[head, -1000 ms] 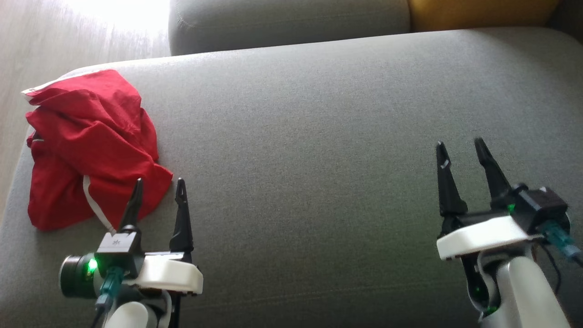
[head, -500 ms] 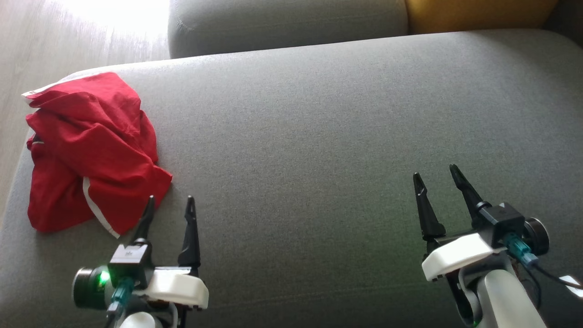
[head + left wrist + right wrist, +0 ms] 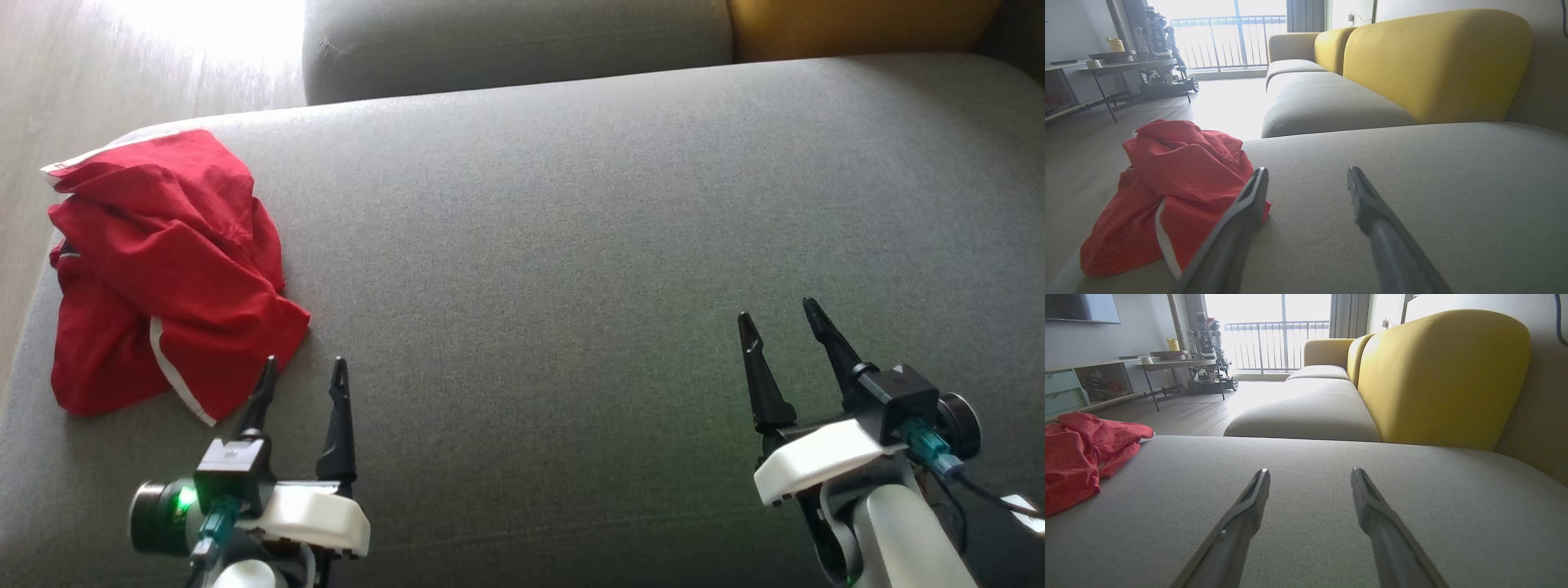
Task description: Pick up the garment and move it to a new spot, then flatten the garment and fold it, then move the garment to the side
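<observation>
The garment (image 3: 163, 269) is seen as a crumpled red heap with a white stripe (image 3: 175, 371) along one hem. It lies ahead of the left gripper (image 3: 304, 361) and off to the outer side of its jaws. Its nearest corner is just beyond the outer fingertip, and whether the two touch cannot be told. The jaws of the left gripper are spread wide and nothing is held between them. Only bare grey seat cushion (image 3: 571, 245) is found in the gap, so the cloth is not yet bracketed.

From the right gripper (image 3: 777, 310) the garment is well apart, far off to the inner side of its jaws. Those jaws are likewise spread wide and empty, over open cushion.

The first step, picking the garment up, is judged not yet begun. Several things could go wrong from here:

- The heap sits at the cushion's rounded end, with the floor (image 3: 82, 82) just beyond. If it were pushed by the outer finger instead of being pinched, it could be slid over that edge.
- If the jaws were closed without being shifted outward, only cushion fabric would be caught.
- If only the loose corner were taken, the cloth could be dragged, or could slip free when lifted.
- If several folds were pinched together, later flattening would be made harder.
</observation>
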Tool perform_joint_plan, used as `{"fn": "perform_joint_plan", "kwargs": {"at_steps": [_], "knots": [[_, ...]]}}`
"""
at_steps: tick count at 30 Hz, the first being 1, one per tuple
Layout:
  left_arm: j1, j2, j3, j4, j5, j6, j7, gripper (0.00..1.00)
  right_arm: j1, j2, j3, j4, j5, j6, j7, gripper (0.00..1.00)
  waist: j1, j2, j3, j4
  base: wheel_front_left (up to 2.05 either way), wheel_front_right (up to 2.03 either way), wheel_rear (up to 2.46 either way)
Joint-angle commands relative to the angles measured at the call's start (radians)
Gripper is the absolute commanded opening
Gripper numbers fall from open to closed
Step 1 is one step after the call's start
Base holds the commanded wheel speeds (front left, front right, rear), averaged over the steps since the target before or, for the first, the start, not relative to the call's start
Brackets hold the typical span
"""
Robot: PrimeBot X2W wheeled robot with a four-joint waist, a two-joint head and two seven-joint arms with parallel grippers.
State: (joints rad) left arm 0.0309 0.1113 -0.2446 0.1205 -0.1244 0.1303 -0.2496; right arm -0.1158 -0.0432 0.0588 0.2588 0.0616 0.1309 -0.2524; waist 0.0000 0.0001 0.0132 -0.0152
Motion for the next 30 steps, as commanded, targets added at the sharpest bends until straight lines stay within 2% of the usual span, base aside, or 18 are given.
{"fn": "perform_joint_plan", "kwargs": {"at_steps": [1, 30], "knots": [[-0.041, -0.005, 0.039, -0.027, 0.014, -0.009, -0.012, 1.0, -0.055, -0.007, 0.023, -0.031, 0.005, 0.0, -0.009, 1.0, 0.0, -0.0001, 0.003, 0.0, 0.0, 0.0, 0.0], [-0.034, -0.049, 0.098, -0.016, 0.044, -0.066, -0.012, 1.0, -0.053, -0.007, 0.027, -0.028, 0.012, 0.0, -0.009, 1.0, 0.0, -0.0001, 0.006, 0.005, 0.0, 0.0, 0.0]]}}
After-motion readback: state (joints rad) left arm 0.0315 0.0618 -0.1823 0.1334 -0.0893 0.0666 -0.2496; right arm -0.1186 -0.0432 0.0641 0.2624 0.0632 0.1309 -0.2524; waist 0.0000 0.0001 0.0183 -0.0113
